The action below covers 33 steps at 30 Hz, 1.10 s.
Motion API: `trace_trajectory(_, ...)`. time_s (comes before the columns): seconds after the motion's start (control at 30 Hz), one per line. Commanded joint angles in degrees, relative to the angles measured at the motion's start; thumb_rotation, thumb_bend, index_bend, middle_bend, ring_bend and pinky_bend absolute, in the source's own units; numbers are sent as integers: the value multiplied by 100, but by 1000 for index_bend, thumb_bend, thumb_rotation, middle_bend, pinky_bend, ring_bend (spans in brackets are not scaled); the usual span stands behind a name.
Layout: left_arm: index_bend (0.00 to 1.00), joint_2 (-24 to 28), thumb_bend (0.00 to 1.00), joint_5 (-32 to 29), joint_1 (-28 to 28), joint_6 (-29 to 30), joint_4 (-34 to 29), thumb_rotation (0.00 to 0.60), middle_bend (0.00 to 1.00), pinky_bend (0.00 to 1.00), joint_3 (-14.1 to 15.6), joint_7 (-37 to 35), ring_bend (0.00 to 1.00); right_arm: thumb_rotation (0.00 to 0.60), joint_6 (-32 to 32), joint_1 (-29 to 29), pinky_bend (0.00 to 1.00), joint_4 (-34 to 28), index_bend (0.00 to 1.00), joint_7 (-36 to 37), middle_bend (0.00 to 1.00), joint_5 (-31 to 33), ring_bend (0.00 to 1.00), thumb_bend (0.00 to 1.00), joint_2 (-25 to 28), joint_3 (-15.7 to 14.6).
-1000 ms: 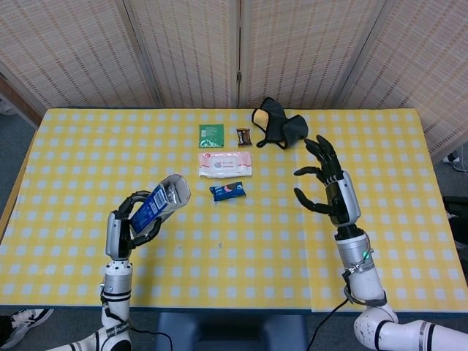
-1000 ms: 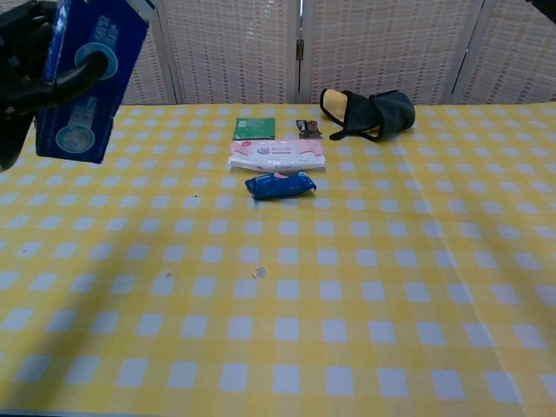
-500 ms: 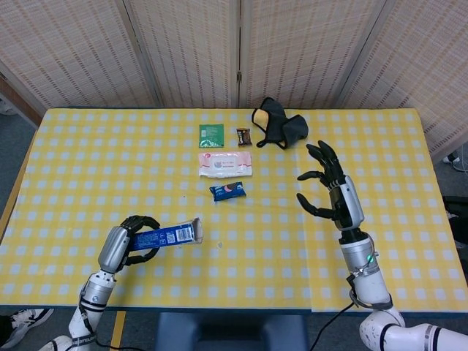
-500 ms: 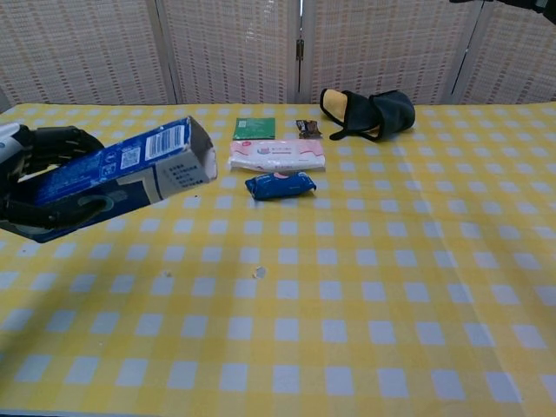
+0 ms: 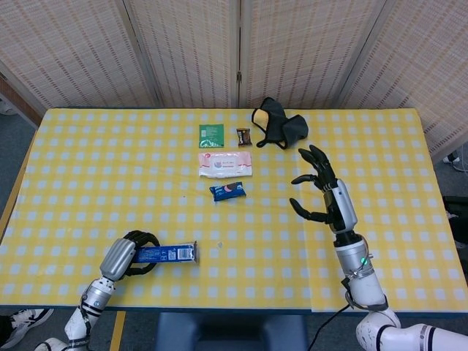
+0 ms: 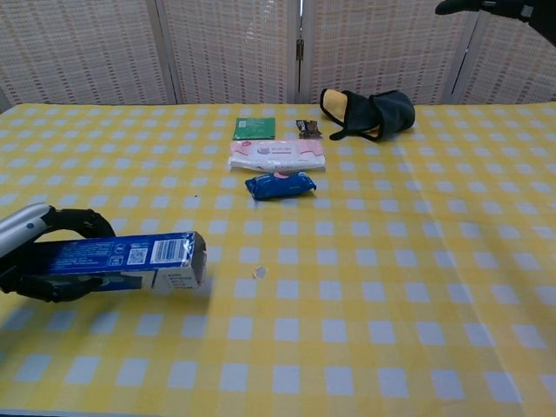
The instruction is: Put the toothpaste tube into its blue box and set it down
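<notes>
The blue toothpaste box [image 5: 167, 253] [image 6: 122, 261] is held level just above the table's front left, its end flap pointing right. My left hand [image 5: 126, 256] [image 6: 39, 261] grips its left end, fingers wrapped around it. No toothpaste tube shows outside the box, and I cannot see inside it. My right hand [image 5: 323, 194] is raised over the right side of the table with fingers spread and nothing in them; in the chest view only its fingertips [image 6: 482, 6] show at the top right corner.
On the yellow checked table [image 5: 234, 278] a white wipes pack [image 5: 225, 163] [image 6: 276, 155], a small blue packet [image 5: 227, 191] [image 6: 280, 184], a green sachet [image 5: 211, 133], a brown candy [image 5: 243, 135] and a black-and-yellow pouch [image 5: 278, 123] [image 6: 369, 113] lie at the back centre.
My left hand has lowered the blue box from mid-air down to just above the table's front left and levelled it. The right hand drifted slightly left, still spread.
</notes>
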Motion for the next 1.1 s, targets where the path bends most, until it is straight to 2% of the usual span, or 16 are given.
trace_trajectory(0.03, 441, -32, 503, 17, -53, -156, 92, 600, 370, 205, 61, 111, 237, 600, -40, 21, 355, 28, 82, -9, 135, 37, 95, 325, 8, 0)
trace_trajectory(0.13, 308, 6, 467, 4, -112, -274, 84, 600, 227, 96, 58, 258, 83, 600, -51, 30, 355, 47, 82, -17, 132, 45, 95, 325, 23, 2)
trace_trajectory(0.23, 214, 56, 392, 2, -156, -284, 23, 600, 138, 28, 24, 302, 9, 600, -55, 23, 355, 35, 82, -3, 130, 44, 96, 325, 58, -7)
trace_trajectory(0.33, 145, 112, 323, 1, -188, -196, -61, 600, 86, 0, -55, 366, 0, 600, -51, 17, 355, 16, 82, 0, 130, 38, 94, 325, 94, -7)
trace_trajectory(0.43, 130, 280, 296, 6, -239, -125, -259, 600, 72, 0, -137, 448, 0, 600, -71, 10, 355, 1, 82, -45, 127, 19, 93, 326, 152, -38)
trace_trajectory(0.53, 130, 622, 296, 45, -284, -18, -622, 600, 68, 0, -207, 641, 0, 600, -102, -1, 344, 32, 82, -239, 118, -55, 92, 326, 252, -121)
trace_trajectory(0.6, 132, 989, 296, 81, -291, 80, -991, 600, 68, 0, -243, 857, 0, 600, -165, -7, 303, 101, 82, -559, 97, -179, 78, 325, 382, -258)
trace_trajectory(0.77, 169, 1924, 298, -56, -151, 373, -1965, 600, 75, 0, -409, 1347, 0, 600, -491, -15, 208, 278, 77, -1545, 59, -681, 45, 325, 917, -792)
trace_trajectory(0.83, 192, 2351, 299, -201, 1, 534, -2323, 600, 83, 0, -472, 1596, 0, 600, -821, 10, 145, 279, 77, -1886, 25, -922, 19, 325, 1331, -1105)
trace_trajectory(0.9, 198, 2734, 298, -385, 194, 607, -2650, 600, 83, 0, -450, 1852, 0, 600, -1094, -7, 35, 295, 56, -2453, 0, -1071, 0, 325, 1692, -1403)
trace_trajectory(0.97, 197, 3024, 299, -596, 417, 638, -2919, 600, 83, 0, -365, 2194, 0, 600, -1149, -142, 0, 311, 15, -3360, 0, -1051, 0, 325, 1885, -1623)
trace_trajectory(1.1, 194, 3172, 299, -831, 850, 829, -3190, 600, 80, 0, -163, 2811, 0, 600, -581, -735, 0, 421, 0, -5365, 0, -681, 0, 325, 1665, -1867)
